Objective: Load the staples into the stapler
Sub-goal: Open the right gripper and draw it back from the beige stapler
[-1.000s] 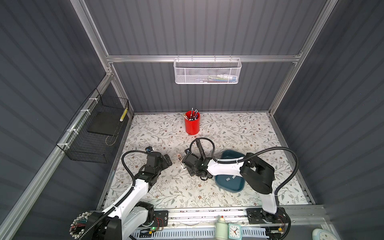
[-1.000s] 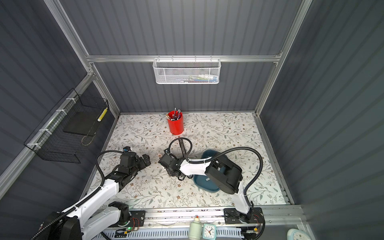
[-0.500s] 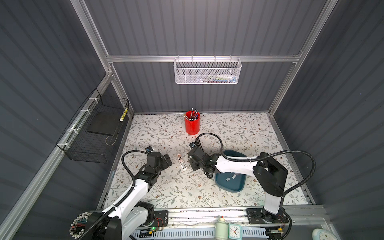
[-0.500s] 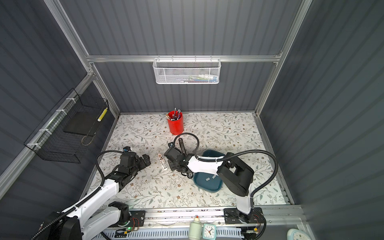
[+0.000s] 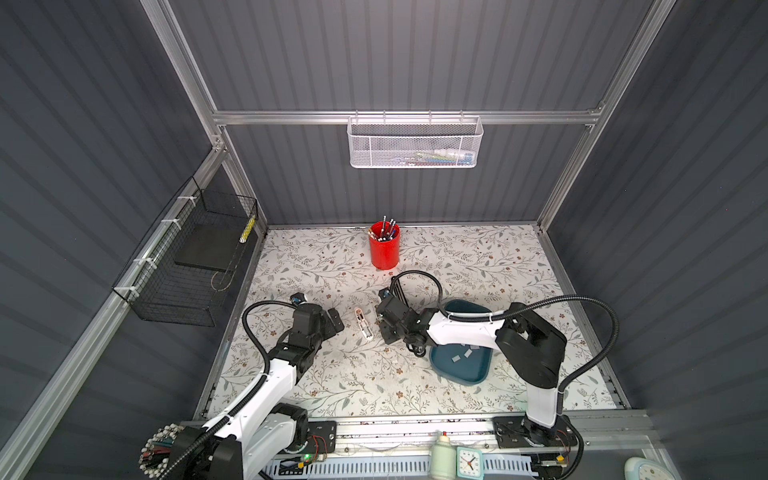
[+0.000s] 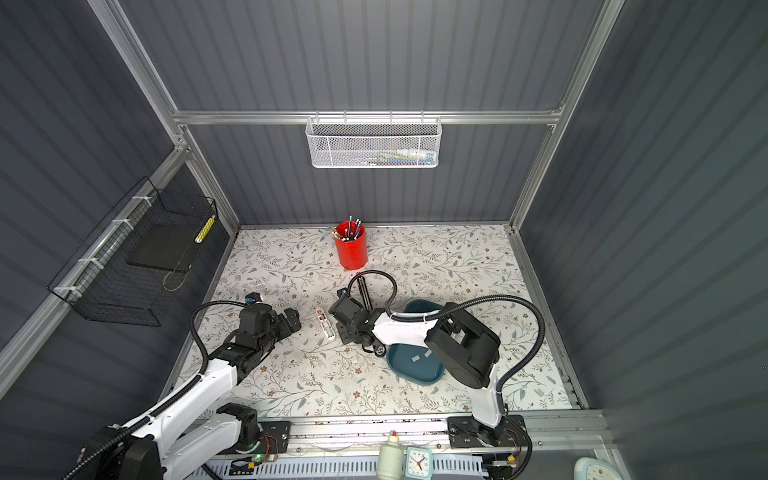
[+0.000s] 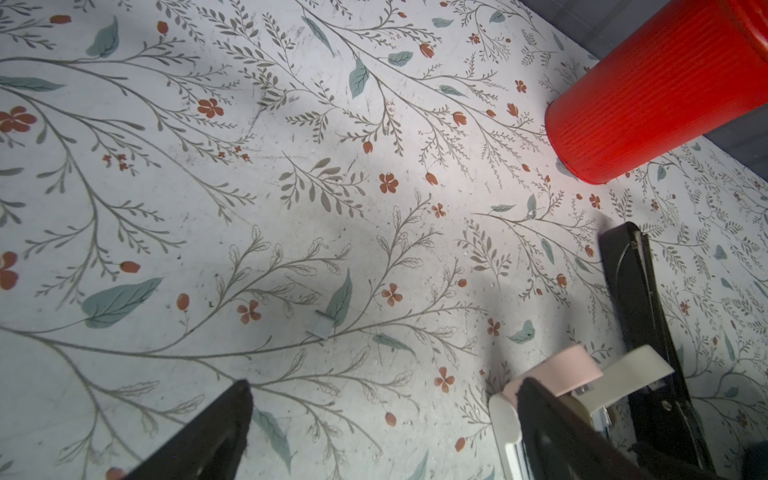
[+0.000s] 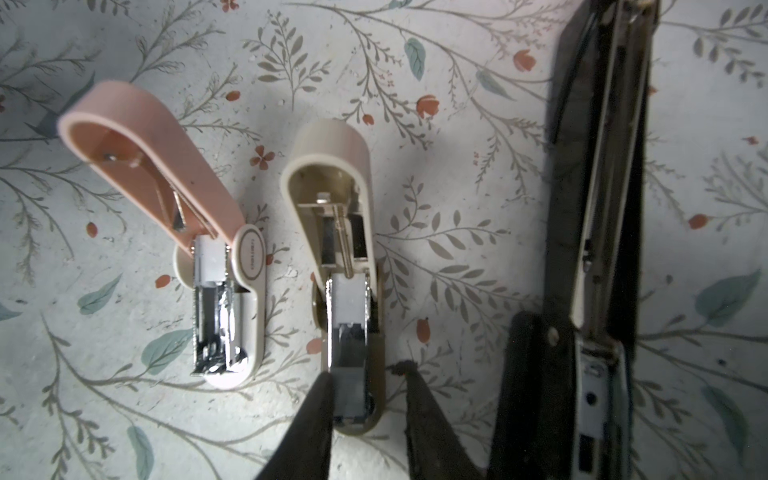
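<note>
The right gripper (image 8: 365, 395) has its jaws part-spread, astride the front end of the cream stapler (image 8: 345, 249). That stapler lies with its lid hinged open on the table (image 8: 457, 166), between a pink stapler (image 8: 166, 187) and a black stapler (image 8: 598, 208). The left gripper (image 7: 384, 388) is spread wide over the table near a loose staple strip (image 7: 320, 325). More staples (image 5: 456, 358) lie in the blue tray (image 5: 478, 372).

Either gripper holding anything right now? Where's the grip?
Nothing held: left gripper open, empty; right gripper straddles the cream stapler at its front end, with a gap showing beside one finger.
</note>
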Available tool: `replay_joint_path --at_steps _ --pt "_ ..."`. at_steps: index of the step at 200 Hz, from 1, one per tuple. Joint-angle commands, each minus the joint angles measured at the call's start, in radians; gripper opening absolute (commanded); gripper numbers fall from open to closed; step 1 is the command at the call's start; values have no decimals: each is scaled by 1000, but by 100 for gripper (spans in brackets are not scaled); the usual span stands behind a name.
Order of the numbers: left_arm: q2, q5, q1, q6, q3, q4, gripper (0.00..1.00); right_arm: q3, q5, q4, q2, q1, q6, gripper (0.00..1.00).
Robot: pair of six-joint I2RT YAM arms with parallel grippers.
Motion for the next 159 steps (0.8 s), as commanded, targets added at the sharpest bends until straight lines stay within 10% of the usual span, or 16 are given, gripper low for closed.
replay_joint_path --at_steps 1,159 --pt "-13 -14 9 7 25 -21 100 -12 3 -12 19 -1 21 31" --pt "-11 -15 9 7 25 -21 100 -33 -23 19 -48 -33 6 35"
